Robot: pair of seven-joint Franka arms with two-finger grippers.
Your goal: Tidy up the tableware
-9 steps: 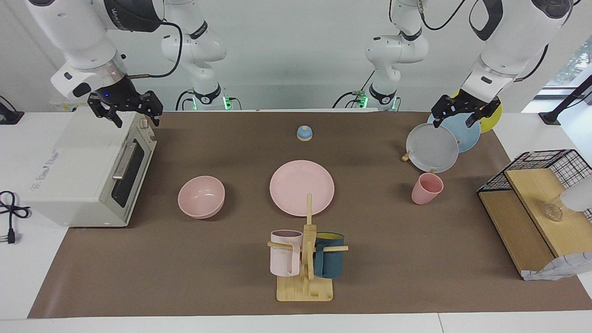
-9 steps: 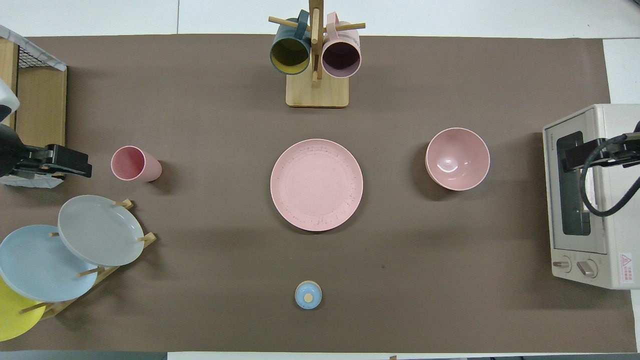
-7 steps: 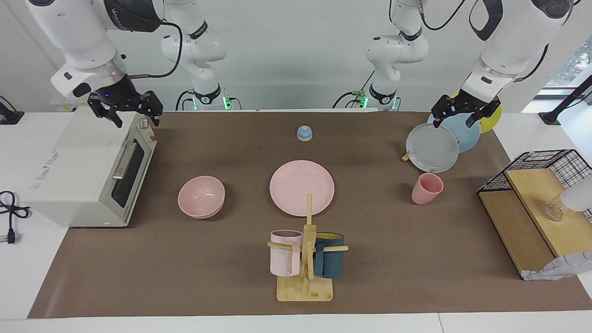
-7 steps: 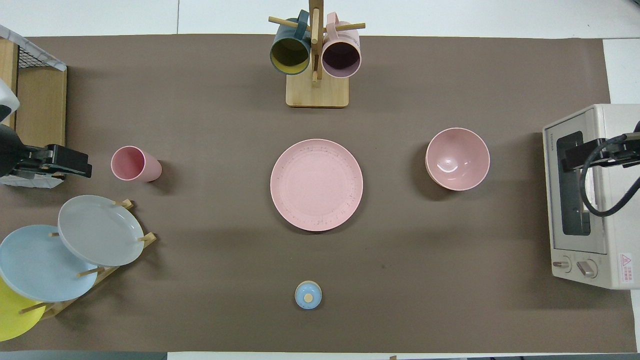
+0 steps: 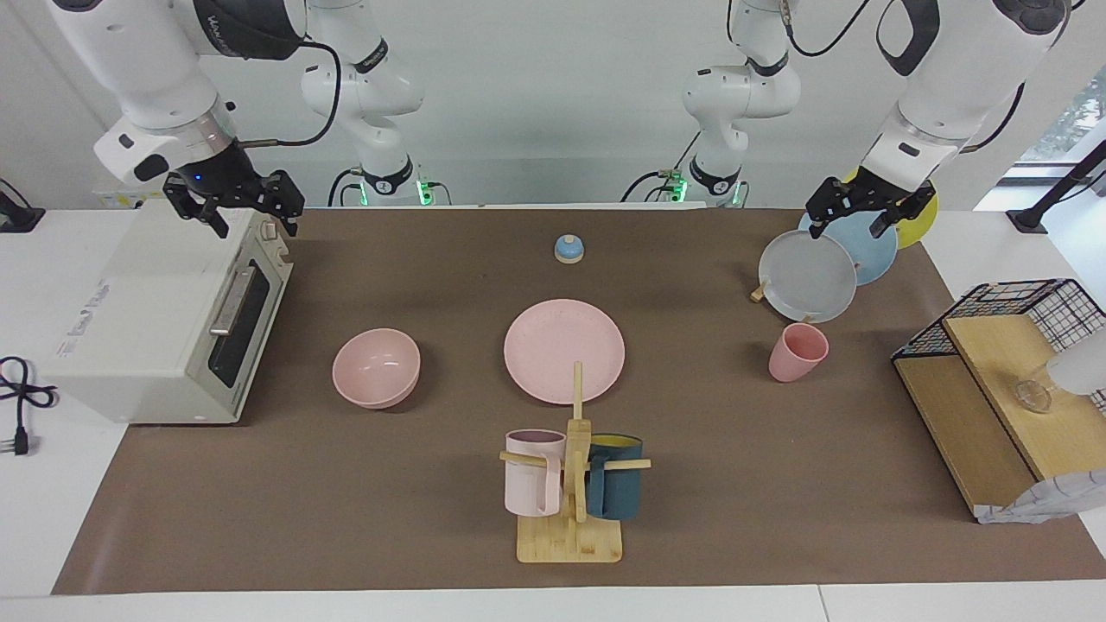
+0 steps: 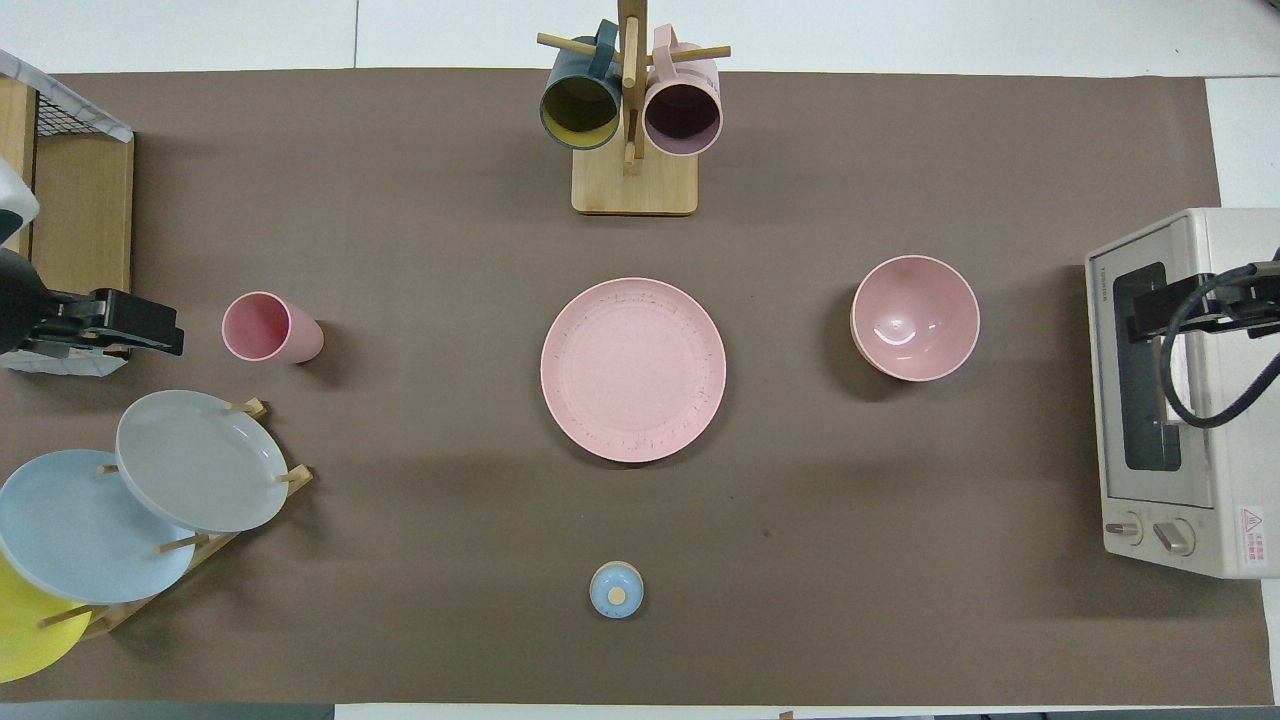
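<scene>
The pale pink plate [image 5: 564, 350] [image 6: 633, 370] lies flat at the middle of the brown mat. The pink bowl [image 5: 377, 367] [image 6: 915, 318] stands beside it toward the right arm's end, the pink cup [image 5: 797, 352] [image 6: 270, 328] toward the left arm's end. My left gripper [image 5: 851, 220] [image 6: 165, 335] hangs open and empty high up beside the rack of plates, near the cup. My right gripper [image 5: 255, 223] [image 6: 1140, 315] hangs open and empty over the toaster oven's top front edge.
A white toaster oven [image 5: 155, 311] stands at the right arm's end. A wooden rack holds a grey plate [image 5: 808, 276], a blue and a yellow one. A mug tree [image 5: 570, 518] with two mugs stands farthest from the robots. A small blue knob [image 5: 568, 249] lies nearest them. A wire-and-wood shelf [image 5: 985, 406] stands at the left arm's end.
</scene>
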